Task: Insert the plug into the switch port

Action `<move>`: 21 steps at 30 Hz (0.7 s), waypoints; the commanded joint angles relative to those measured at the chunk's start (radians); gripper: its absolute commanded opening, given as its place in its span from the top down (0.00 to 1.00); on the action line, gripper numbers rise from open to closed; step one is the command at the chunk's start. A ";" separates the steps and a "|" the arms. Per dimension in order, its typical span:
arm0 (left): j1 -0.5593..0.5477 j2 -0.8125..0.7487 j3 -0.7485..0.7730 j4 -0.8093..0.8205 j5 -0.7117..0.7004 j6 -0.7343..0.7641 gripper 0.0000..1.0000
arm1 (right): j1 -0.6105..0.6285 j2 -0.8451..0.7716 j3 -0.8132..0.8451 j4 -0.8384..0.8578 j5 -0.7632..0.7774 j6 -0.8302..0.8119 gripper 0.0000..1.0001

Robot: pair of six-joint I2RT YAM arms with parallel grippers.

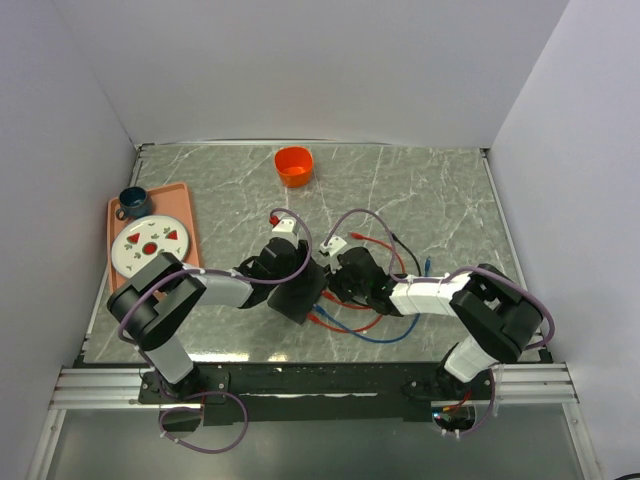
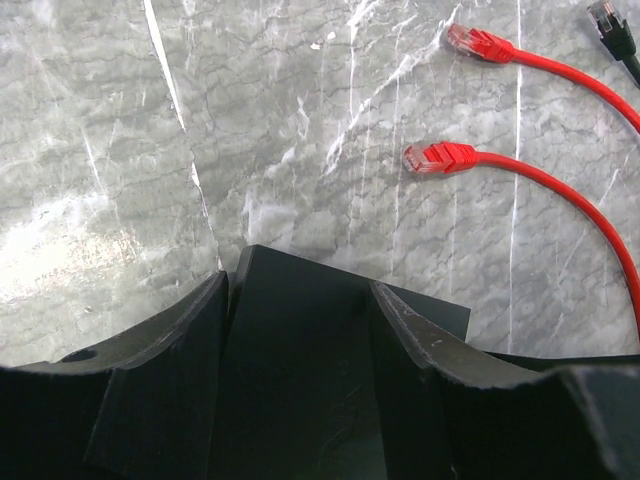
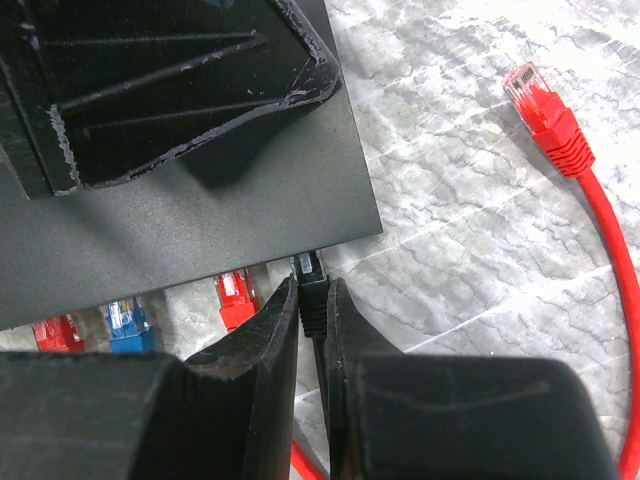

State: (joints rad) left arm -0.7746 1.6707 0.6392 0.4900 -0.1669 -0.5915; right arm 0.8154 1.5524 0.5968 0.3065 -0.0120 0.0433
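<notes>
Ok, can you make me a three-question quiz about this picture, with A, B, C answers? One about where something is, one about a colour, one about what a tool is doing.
1. Where is the round orange plastic cup?
A) at the far side of the grey marble table
B) on the floor
C) inside a tool

2. What colour is the small plug pinched by the right tool?
A) red
B) blue
C) black

3. What is the left tool doing?
A) hanging open and empty
B) shut on the flat matte-black rectangular box
C) holding a spoon

Answers: 1 A, it stands alone near the back edge; 2 C, the right wrist view shows it black; 3 B, it clamps the box's two sides.
</notes>
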 commanded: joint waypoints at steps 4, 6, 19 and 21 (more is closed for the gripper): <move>-0.154 -0.005 0.007 -0.180 0.500 -0.197 0.37 | 0.008 0.008 0.158 0.591 -0.002 0.056 1.00; -0.094 -0.034 0.004 -0.212 0.469 -0.194 0.34 | 0.008 -0.002 0.138 0.576 -0.003 0.059 1.00; 0.107 -0.146 0.171 -0.539 0.182 -0.054 0.20 | 0.007 -0.095 0.012 0.373 0.075 0.161 0.55; 0.121 -0.147 0.194 -0.553 0.170 -0.048 0.20 | 0.007 -0.103 0.015 0.324 0.092 0.159 0.50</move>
State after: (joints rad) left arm -0.6708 1.5547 0.7612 0.0345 -0.0330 -0.6430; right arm 0.8265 1.5047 0.5964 0.5426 0.0170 0.1696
